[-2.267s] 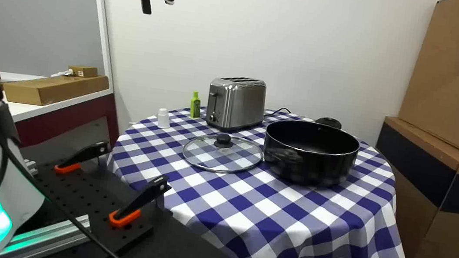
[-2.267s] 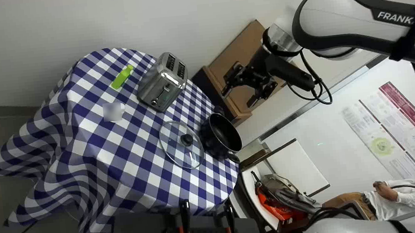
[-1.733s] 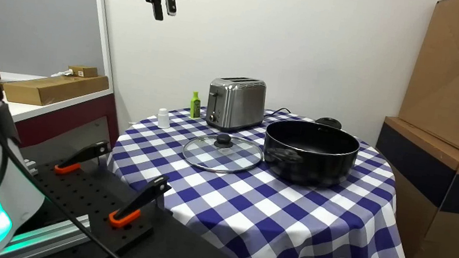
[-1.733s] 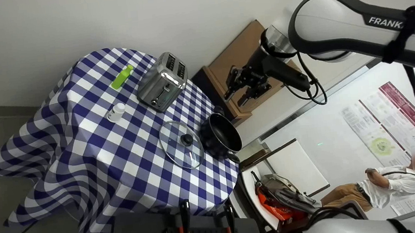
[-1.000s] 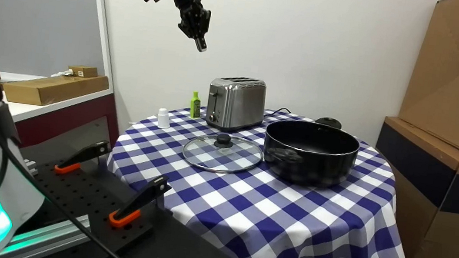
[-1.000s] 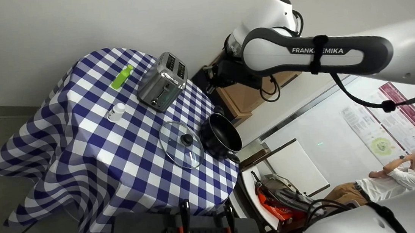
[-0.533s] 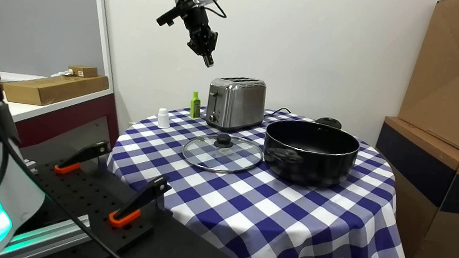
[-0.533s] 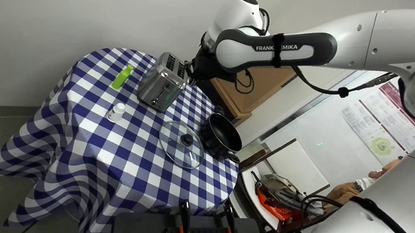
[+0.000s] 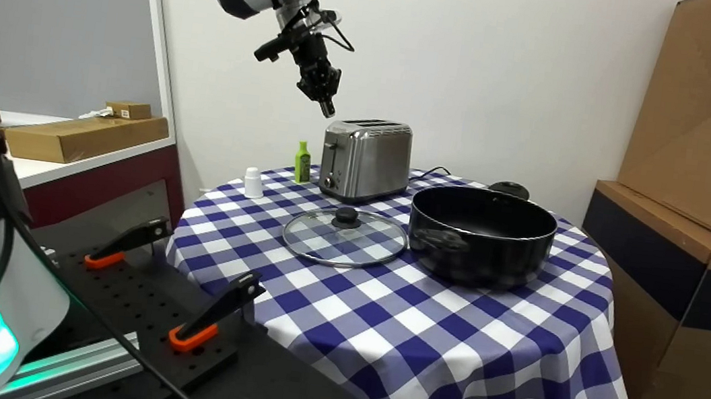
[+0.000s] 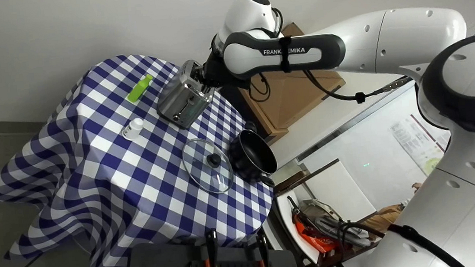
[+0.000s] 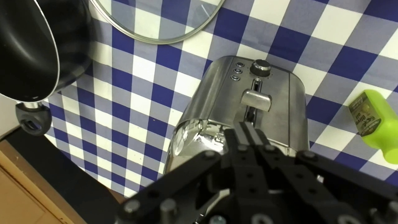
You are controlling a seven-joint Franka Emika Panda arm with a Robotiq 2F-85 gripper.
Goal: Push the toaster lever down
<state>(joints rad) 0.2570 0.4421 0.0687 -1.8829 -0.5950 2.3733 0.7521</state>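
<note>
The silver toaster [image 9: 382,161] stands upright near the back of the table in both exterior views. Its lever [image 11: 256,99] juts from the slot in the end panel, above the knob, in the upper part of that face. My gripper [image 11: 244,125] is shut with its fingers together and nothing between them. In the wrist view the fingertips overlap the top edge of the panel, just short of the lever. Seen in an exterior view, the gripper [image 9: 328,113] hangs tilted just above the toaster's lever-side top edge, apparently without touching. Part of the toaster top is hidden behind the gripper in the wrist view.
A black pot [image 9: 481,238] and a glass lid [image 9: 345,239] stand on the checkered tablecloth [image 9: 422,323] in front of the toaster. Beside the lever end are a green bottle [image 9: 303,162] and a white bottle [image 9: 253,183]. Cardboard boxes [image 10: 298,90] stand beyond the table.
My gripper has come down and across from high up to the toaster's lever end. Its jaws went from open to shut along the way. Toaster and tableware have stayed put.
</note>
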